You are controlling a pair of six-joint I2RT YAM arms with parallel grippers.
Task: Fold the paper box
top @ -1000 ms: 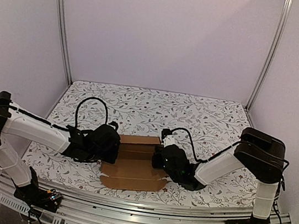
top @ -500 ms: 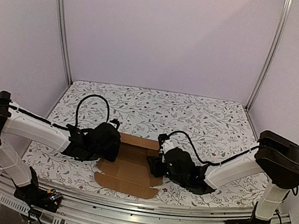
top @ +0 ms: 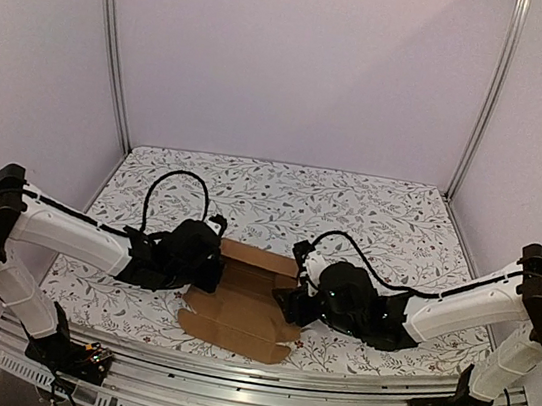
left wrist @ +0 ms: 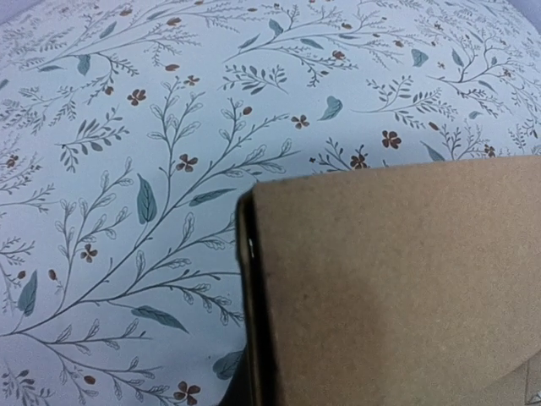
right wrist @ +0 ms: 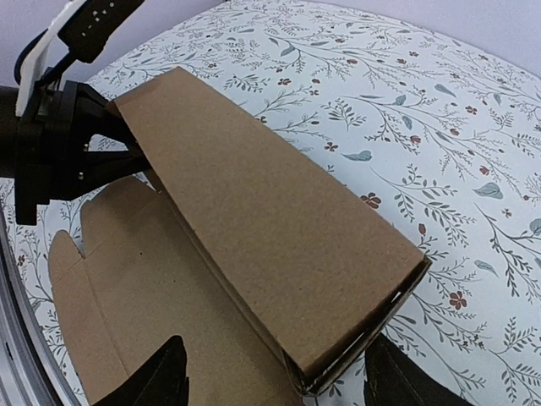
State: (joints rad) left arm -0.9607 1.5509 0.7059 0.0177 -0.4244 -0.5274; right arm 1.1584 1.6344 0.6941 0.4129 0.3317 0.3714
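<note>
The paper box (top: 241, 305) is a brown cardboard sheet lying near the table's front edge, with its far strip folded over into a flat sleeve (right wrist: 270, 228). My left gripper (top: 209, 271) is shut on the sleeve's left end. In the left wrist view, one dark finger (left wrist: 254, 321) presses along the edge of the cardboard panel (left wrist: 397, 288). My right gripper (right wrist: 275, 359) stands open at the sleeve's right end. Its two black fingertips (right wrist: 165, 376) sit either side of that end and apart from it. In the top view the right gripper (top: 294, 303) is at the sheet's right edge.
The table has a white cloth with a leaf and flower print (top: 370, 217). A metal rail (top: 257, 373) runs along the front edge close in front of the sheet. Upright frame posts (top: 111, 49) stand at the back corners. The left arm's black cable (top: 168, 184) loops above its wrist.
My right gripper has opened and let go of the box's right end, and that arm has stretched higher and to the right. The sheet has turned slightly. The left gripper stays shut.
</note>
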